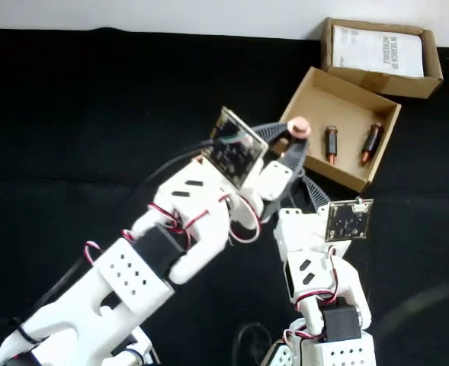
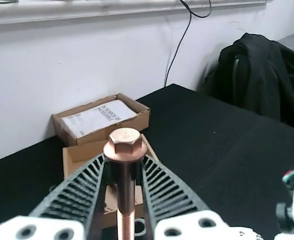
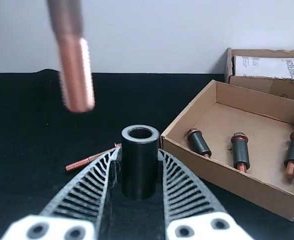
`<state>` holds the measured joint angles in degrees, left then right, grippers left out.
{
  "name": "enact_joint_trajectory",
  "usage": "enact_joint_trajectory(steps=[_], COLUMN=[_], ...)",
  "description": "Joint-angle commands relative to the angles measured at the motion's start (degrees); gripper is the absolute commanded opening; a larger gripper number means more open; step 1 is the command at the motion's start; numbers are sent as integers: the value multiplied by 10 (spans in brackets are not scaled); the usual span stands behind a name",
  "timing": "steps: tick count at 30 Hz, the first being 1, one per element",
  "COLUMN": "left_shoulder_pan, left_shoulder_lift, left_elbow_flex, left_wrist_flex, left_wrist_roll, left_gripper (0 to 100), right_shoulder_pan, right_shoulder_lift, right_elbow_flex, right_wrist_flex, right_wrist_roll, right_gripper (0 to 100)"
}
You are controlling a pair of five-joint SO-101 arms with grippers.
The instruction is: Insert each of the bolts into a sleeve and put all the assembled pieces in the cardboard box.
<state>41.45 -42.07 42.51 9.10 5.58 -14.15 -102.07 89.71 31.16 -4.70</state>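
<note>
Copper hex-head bolt (image 2: 125, 145), pinched threads-down by the left claw (image 2: 124, 159) right of the high view's centre, hangs above the black cylindrical sleeve (image 3: 140, 167) gripped upright by the right claw (image 3: 140, 152) for insertion.

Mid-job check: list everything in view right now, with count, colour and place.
held bolt: 1, copper, upright, tip above the sleeve, not yet in it
sleeve: 1, black, upright between the right arm's jaws
loose bolt: 1, copper, lying on the table near the sleeve
assembled pieces: 3, black and copper, lying in the open cardboard box
second box: 1, cardboard, printed sheet inside, behind the open one
bag: 1, black, past the table
table: 1, black
left arm: 1, white, jaws shut on the held bolt
right arm: 1, white, jaws shut on the sleeve
</note>
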Motion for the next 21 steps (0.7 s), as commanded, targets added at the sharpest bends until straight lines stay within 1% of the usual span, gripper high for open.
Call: enact_joint_trajectory(steps=[1,4,9,21], left_shoulder_pan=[17,15,-3,-5], left_shoulder_lift=[-15,6,41,46], left_elbow_flex=[46,70,56,47], left_wrist_flex=[-86,-121,-137,-134], left_wrist_roll=[1,0,1,0], left_gripper=[8,8,8,8], right_shoulder_pan=[-7,-12,-30,-29], right_shoulder_lift=[-7,-7,-7,-7], right_elbow_flex=[7,12,7,-31], right_wrist_flex=[-15,-15,-15,-14], right_wrist_roll=[-4,-4,-3,-2], right_gripper=[7,7,7,7])
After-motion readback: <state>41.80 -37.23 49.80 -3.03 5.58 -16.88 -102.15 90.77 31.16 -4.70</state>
